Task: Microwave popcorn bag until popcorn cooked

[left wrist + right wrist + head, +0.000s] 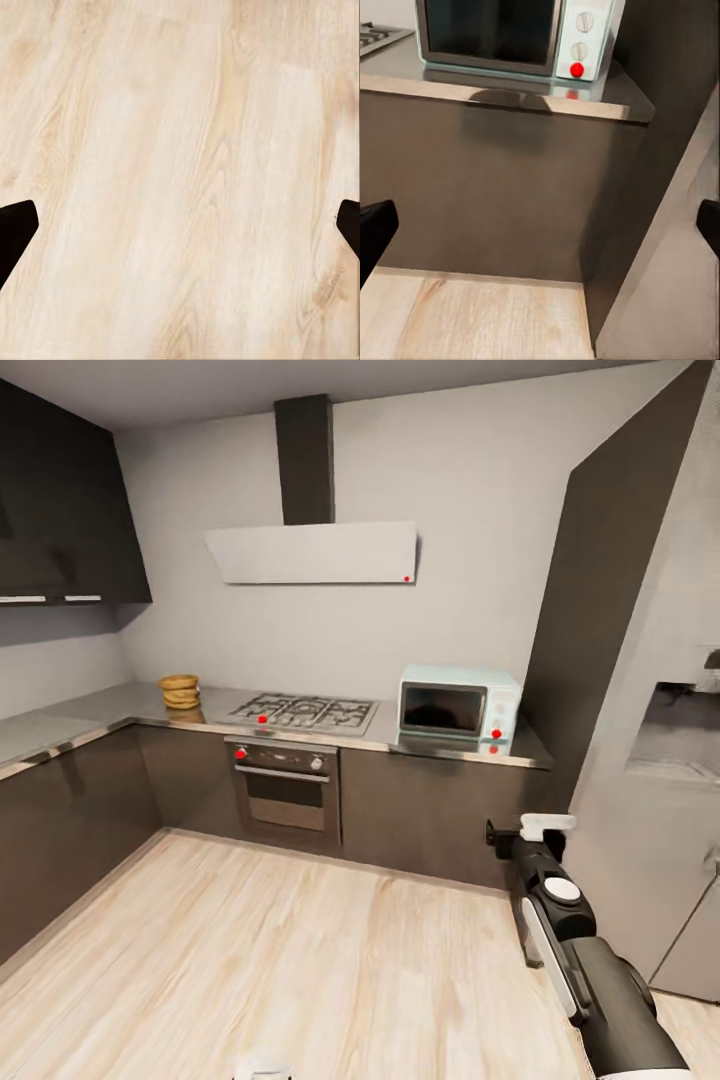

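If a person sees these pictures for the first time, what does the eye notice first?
Probably the pale blue microwave, door closed, at the countertop's right end beside the gas hob. Next, the tan popcorn bag left of the hob, and the right arm raised toward the microwave.

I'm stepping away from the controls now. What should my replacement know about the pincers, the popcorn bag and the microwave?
Left pincer: open, empty, aimed at the plank floor.
Right pincer: open, empty, raised toward the cabinet front under the microwave.
Popcorn bag: on the countertop, left of the gas hob, untouched.
Microwave: on the worktop right of the hob, door shut.
Done: robot is in the kitchen, facing the counter from a distance.
Left: approach, pick up the bag, open the microwave, load it, close, heat.
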